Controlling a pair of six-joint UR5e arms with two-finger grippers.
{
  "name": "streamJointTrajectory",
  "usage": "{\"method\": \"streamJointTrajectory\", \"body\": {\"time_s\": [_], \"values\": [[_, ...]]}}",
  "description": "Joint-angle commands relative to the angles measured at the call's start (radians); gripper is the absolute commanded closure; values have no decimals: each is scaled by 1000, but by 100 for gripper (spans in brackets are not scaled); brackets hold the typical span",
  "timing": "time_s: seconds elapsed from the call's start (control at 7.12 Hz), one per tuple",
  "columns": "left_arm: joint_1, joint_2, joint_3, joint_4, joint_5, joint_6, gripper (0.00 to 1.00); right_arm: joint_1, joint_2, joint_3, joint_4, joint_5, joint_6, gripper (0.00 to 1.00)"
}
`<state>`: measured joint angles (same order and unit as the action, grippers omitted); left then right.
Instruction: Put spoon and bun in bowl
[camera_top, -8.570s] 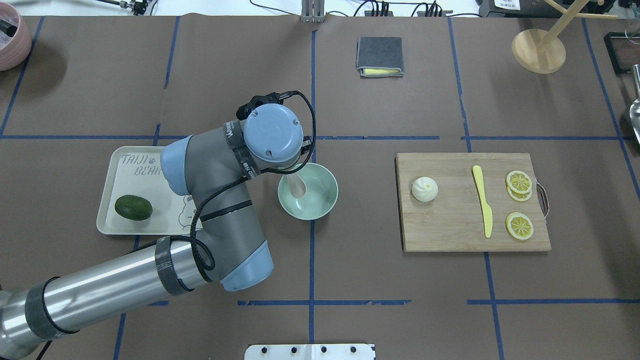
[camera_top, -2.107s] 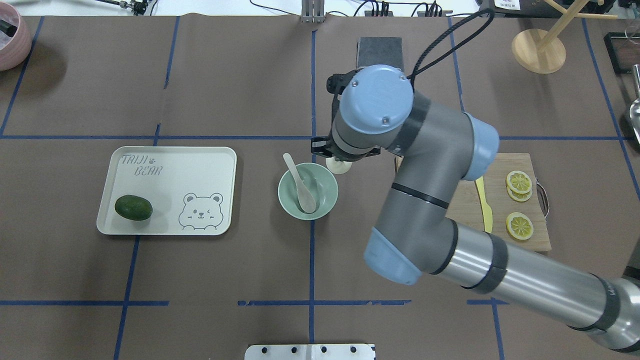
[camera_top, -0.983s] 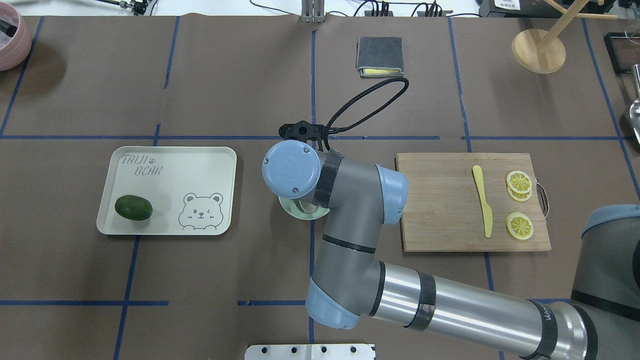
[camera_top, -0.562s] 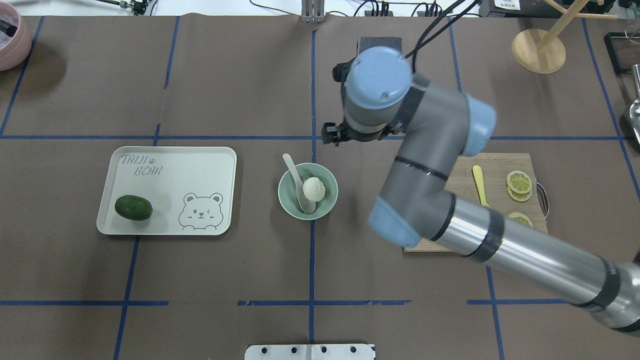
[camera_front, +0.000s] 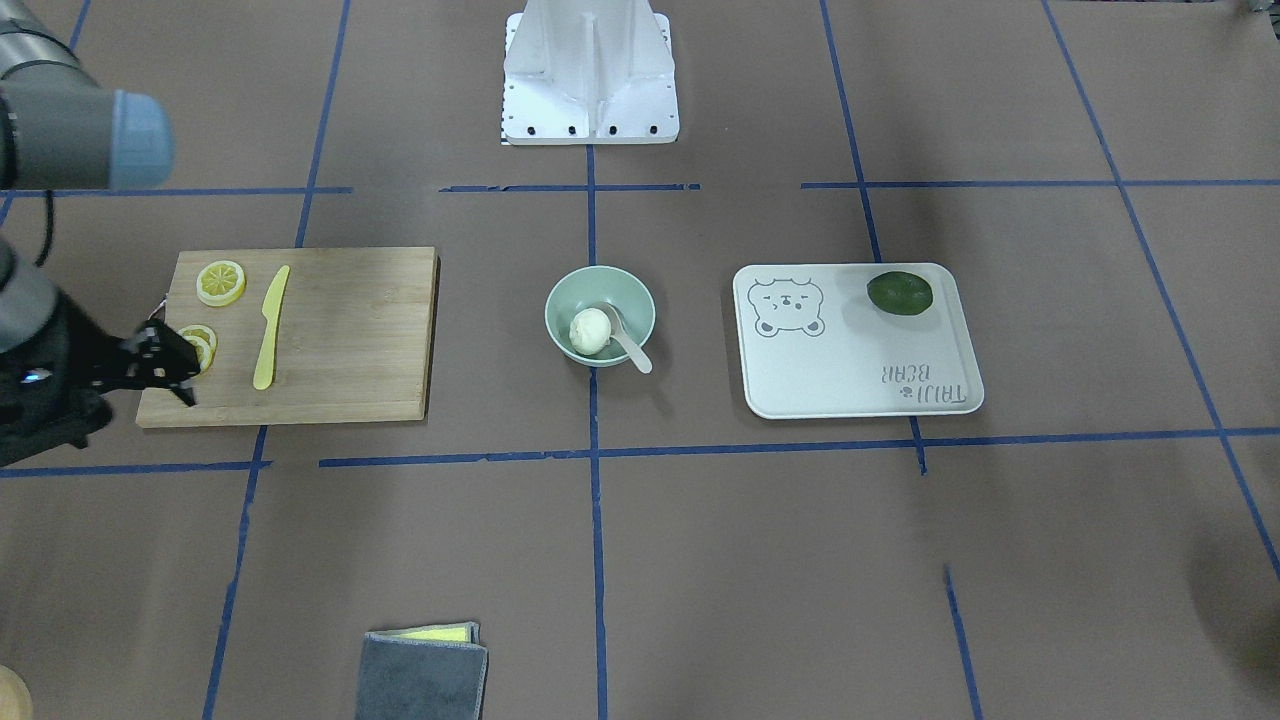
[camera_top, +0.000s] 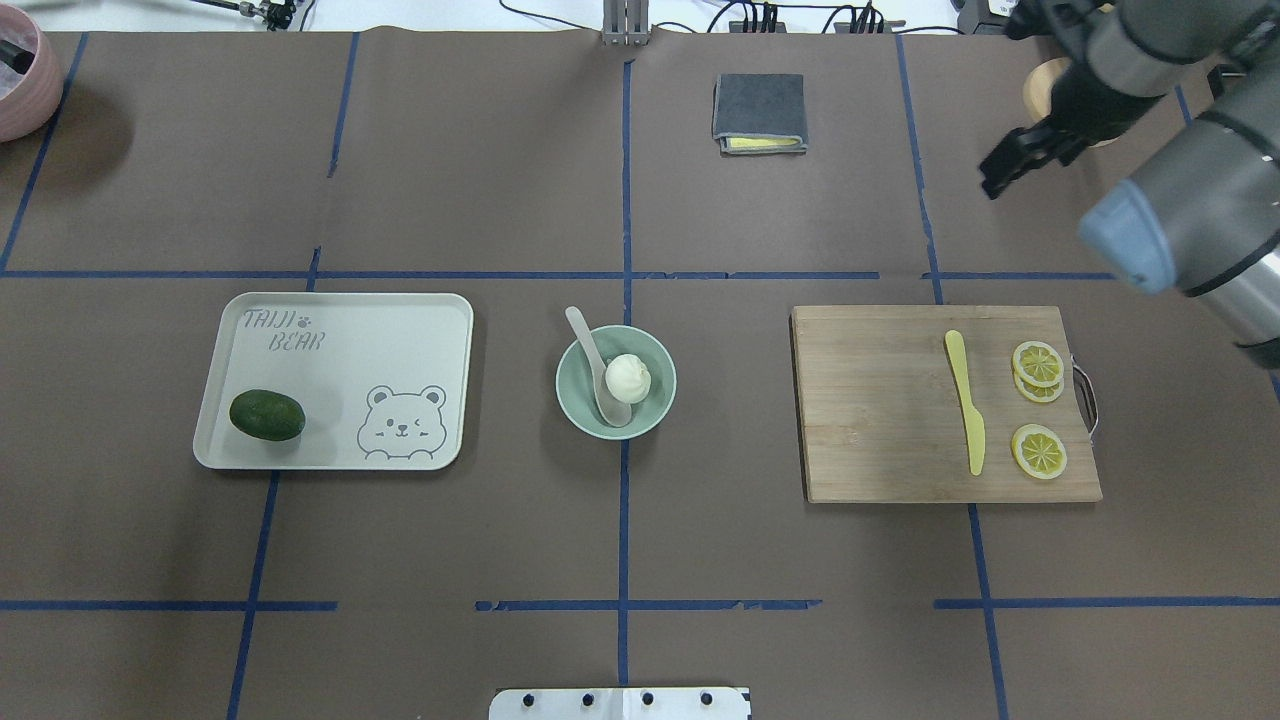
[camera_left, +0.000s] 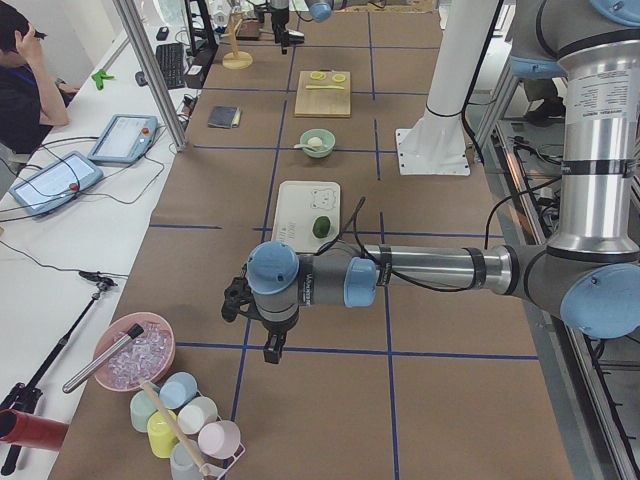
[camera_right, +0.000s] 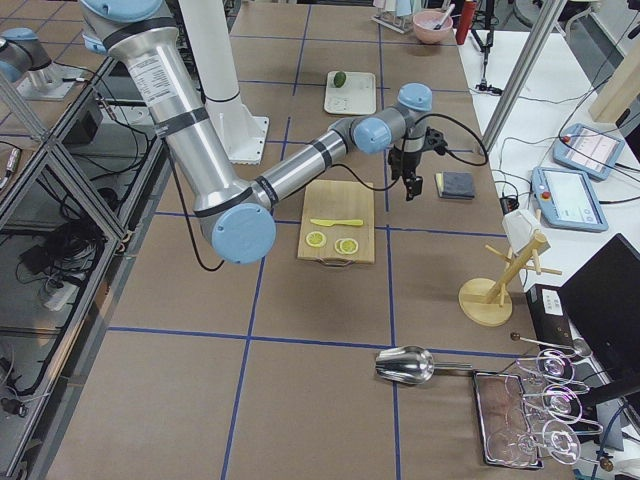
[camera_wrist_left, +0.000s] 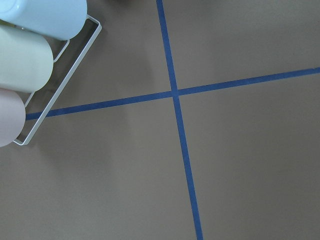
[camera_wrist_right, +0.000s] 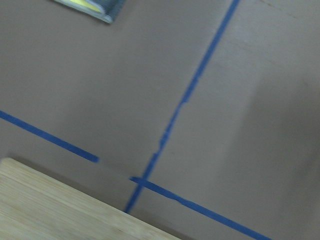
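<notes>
Brown papered surface, taped in blue squares; I am logging what is lying on it.

Item 1: bowl, sitting at the middle of the surface. Bun is resting inside it, touching the spoon. The spoon's scoop is lying on the bowl's floor and its handle is leaning out over the rim.

Item 2: right gripper, hanging high and well apart from the bowl. Its fingers are looking parted and are carrying nothing.

Item 3: left gripper, showing only in the exterior left view, near the cup rack. I cannot tell how its fingers are standing.

Risk: I am judging both things placed. The overhanging handle is the weak point, since an arm sweeping low past the rim could lever the spoon out or shove the bowl.

Views: the front-facing camera is placing the right fingers over the cutting board, beside the lemon slices. Overhead is placing them beyond the board, so height is misleading me. Wrist cameras are showing surface and tape, never the bowl.
</notes>
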<state>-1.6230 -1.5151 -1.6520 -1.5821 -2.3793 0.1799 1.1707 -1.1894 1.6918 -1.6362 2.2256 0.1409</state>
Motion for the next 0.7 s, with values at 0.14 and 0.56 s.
{"method": "streamJointTrajectory", "body": {"time_s": [0.14,0.56], "values": [[0,0,-5,-1,26,3,0,277,-279,23,9,85,-208,0],[2,0,-23,-1,26,3,0,330,-511,51,120,77,-199,0]]}}
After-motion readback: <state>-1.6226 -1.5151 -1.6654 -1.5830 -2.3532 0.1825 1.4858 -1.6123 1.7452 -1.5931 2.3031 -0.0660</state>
